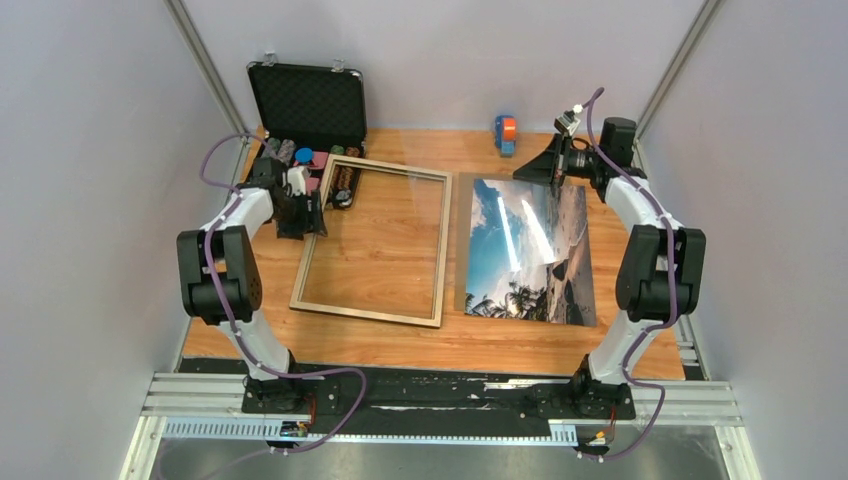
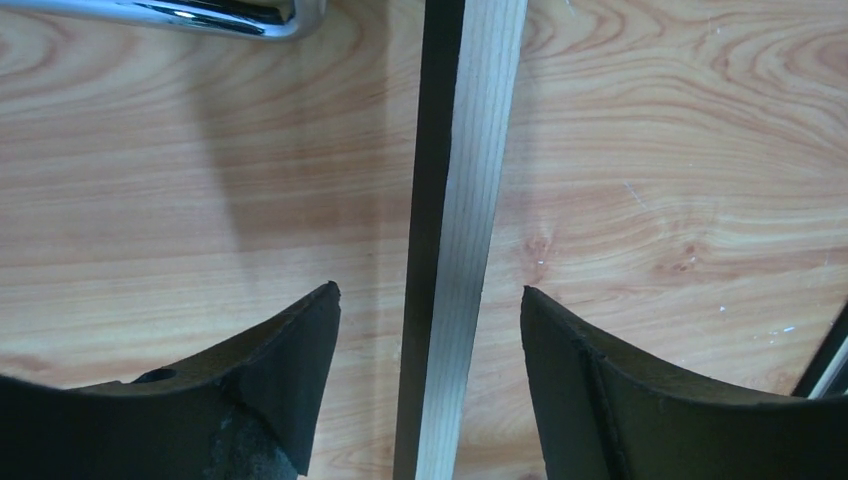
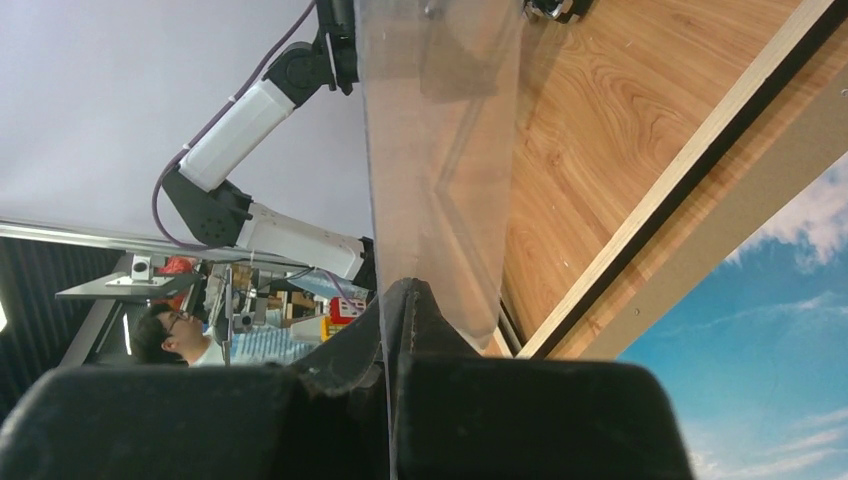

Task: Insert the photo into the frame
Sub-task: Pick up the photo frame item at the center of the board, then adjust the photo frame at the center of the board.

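Nearest us, the frame (image 1: 365, 313) lies flat on the wooden table (image 1: 420, 345), pale face up. The photo (image 1: 520, 250) lies just to its right on a brown backing board (image 1: 461, 250). Our left gripper (image 2: 430, 300) straddles the frame's left rail, jaws apart and clear of both sides. Farther back, our right gripper (image 3: 398, 295) is clamped on the edge of a clear pane (image 3: 440, 150) (held at a tilt above the photo's far end). An open black case (image 1: 305, 100) stands far left.
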`<move>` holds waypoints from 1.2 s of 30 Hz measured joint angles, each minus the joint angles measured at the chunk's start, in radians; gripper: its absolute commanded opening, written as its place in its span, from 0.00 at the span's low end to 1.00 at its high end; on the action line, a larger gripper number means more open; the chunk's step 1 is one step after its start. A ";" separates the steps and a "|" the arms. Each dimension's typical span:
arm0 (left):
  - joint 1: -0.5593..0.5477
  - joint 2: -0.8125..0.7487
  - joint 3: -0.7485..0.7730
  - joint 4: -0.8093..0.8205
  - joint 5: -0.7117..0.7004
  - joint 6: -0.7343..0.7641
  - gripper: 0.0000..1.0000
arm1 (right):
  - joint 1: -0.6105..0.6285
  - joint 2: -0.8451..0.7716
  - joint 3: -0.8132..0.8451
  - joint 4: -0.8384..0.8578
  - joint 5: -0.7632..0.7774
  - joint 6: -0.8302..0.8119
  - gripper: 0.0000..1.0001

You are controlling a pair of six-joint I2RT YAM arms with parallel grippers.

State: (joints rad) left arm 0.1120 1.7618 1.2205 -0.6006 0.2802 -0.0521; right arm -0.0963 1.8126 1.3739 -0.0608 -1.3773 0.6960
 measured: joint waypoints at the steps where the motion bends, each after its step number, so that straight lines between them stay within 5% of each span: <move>1: 0.000 0.007 -0.003 0.001 0.006 0.000 0.70 | 0.004 0.000 -0.003 0.008 0.000 0.009 0.00; 18: 0.000 0.035 -0.060 0.054 0.044 -0.034 0.36 | 0.011 0.000 -0.046 0.044 0.014 0.040 0.00; 27: 0.000 0.035 -0.092 0.096 0.081 -0.050 0.00 | 0.011 0.000 -0.051 0.043 0.018 0.039 0.00; 36: 0.000 0.035 -0.128 0.139 0.144 -0.062 0.00 | 0.011 0.000 -0.067 0.043 0.026 0.035 0.00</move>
State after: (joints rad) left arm 0.1120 1.7966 1.0924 -0.4614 0.4240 -0.1139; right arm -0.0856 1.8122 1.3067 -0.0177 -1.3510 0.7311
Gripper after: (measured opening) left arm 0.350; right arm 0.003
